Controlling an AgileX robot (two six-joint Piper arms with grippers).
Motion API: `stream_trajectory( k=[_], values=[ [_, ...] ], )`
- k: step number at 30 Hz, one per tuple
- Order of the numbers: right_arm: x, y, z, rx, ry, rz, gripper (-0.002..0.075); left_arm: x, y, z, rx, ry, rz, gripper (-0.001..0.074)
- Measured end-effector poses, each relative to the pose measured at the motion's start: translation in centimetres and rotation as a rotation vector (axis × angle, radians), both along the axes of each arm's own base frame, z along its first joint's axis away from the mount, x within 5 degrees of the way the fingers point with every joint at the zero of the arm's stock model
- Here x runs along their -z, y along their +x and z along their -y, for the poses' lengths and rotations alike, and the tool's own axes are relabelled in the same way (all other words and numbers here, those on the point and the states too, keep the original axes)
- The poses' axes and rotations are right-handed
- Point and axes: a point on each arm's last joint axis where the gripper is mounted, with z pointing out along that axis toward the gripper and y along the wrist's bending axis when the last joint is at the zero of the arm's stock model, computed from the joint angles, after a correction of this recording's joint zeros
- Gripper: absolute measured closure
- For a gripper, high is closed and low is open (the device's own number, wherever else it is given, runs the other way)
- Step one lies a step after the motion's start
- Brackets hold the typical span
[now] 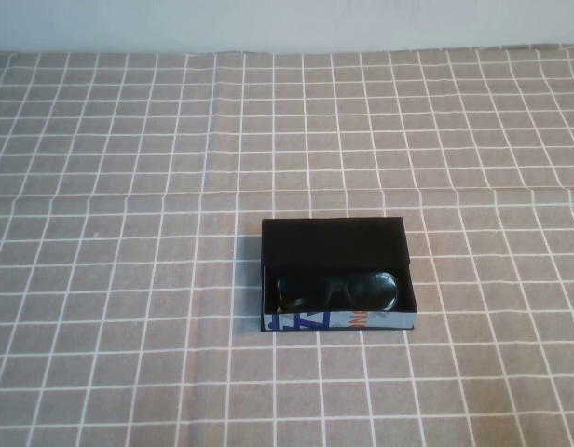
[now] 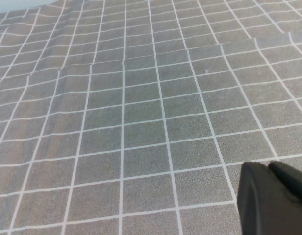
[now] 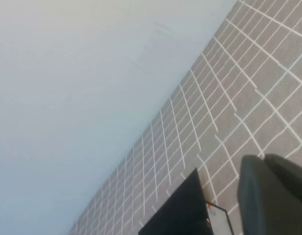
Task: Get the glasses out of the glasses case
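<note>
Lying inside the glasses case, the glasses sit along its front side, at the 6 o'clock edge of the black interior, lenses dark and frame about as wide as the box. That case rests flat and open on the grey checked tablecloth, a little toward 5 o'clock from the middle of the high view, its white front wall with blue and orange print facing the robot. A fold line in the cloth runs across the table just beyond the case, toward 12 o'clock, and a pale wall rises past the far edge. Neither arm shows in the high view. The left gripper appears only as a dark tip over bare cloth in its own wrist view; its pincer is together. The right gripper shows likewise as a dark tip, with a corner of the case nearby, and its pincer is together too
</note>
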Motion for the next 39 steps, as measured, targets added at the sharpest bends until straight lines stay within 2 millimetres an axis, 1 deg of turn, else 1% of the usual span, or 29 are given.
stream_trajectory(
  k=[6, 9, 14, 17, 24, 26, 28, 32, 36, 39],
  values=[
    [0.2, 0.0, -0.2, -0.03, -0.101, -0.004, 0.0744, 0.0, 0.0, 0.0, 0.0, 0.0, 0.0, 0.074],
    [0.1, 0.0, -0.1, -0.02, -0.121, 0.004, 0.0744, 0.0, 0.0, 0.0, 0.0, 0.0, 0.0, 0.074],
    [-0.3, 0.1, 0.8, 0.083, -0.196, 0.05, 0.0744, 0.0, 0.0, 0.0, 0.0, 0.0, 0.0, 0.074],
    [-0.4, 0.1, 1.1, 0.114, -0.218, 0.064, 0.0744, 0.0, 0.0, 0.0, 0.0, 0.0, 0.0, 0.074],
    [-0.3, 0.1, 0.9, 0.093, -0.215, 0.057, 0.0744, 0.0, 0.0, 0.0, 0.0, 0.0, 0.0, 0.074],
    [-0.5, 0.0, 0.5, 0.055, -0.257, 0.055, 0.0744, 0.0, 0.0, 0.0, 0.0, 0.0, 0.0, 0.074],
    [-1.6, -0.1, 0.2, 0.023, -0.336, 0.075, 0.0744, 0.0, 0.0, 0.0, 0.0, 0.0, 0.0, 0.074],
    [-5.2, 0.0, -0.1, -0.023, -0.511, 0.099, 0.0744, 0.0, 0.0, 0.0, 0.0, 0.0, 0.0, 0.074],
    [-8.6, 1.3, -0.2, -0.067, -0.619, 0.06, 0.0744, 0.0, 0.0, 0.0, 0.0, 0.0, 0.0, 0.074],
    [-11.2, 2.9, -0.4, -0.139, -0.726, 0.032, 0.0744, 0.0, 0.0, 0.0, 0.0, 0.0, 0.0, 0.074]
  ],
)
